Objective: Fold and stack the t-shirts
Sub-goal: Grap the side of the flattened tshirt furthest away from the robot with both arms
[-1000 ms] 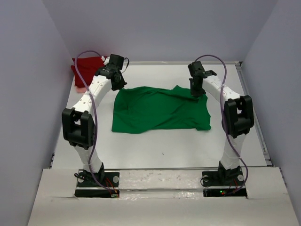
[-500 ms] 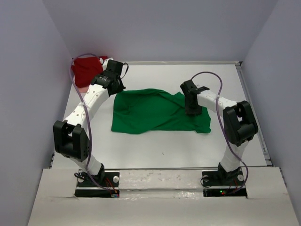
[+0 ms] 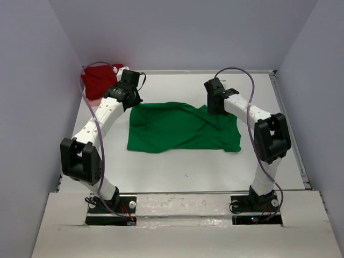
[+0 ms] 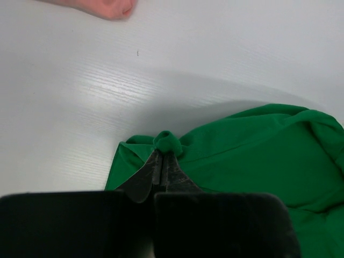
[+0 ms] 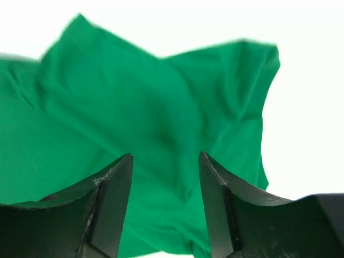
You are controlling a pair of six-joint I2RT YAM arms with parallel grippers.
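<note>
Pinches the far left corner of the green t-shirt (image 3: 183, 128) with the left gripper (image 4: 163, 161), pressed together on a small fold. Holds the right gripper (image 5: 164, 177) spread apart over the shirt's far right part. Finds this shirt lying mid-table (image 3: 188, 166), the dark red t-shirt (image 3: 99, 78) and the salmon pink t-shirt (image 4: 107, 6) at the far left corner.

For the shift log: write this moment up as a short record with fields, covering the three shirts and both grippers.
green t-shirt: spread out and wrinkled on the white table
dark red t-shirt: bunched in the table's far left corner
salmon pink t-shirt: only an edge in view, next to the dark red one
left gripper: shut, pinching the green t-shirt's far left corner
right gripper: open above the green t-shirt's far right part, holding nothing
</note>
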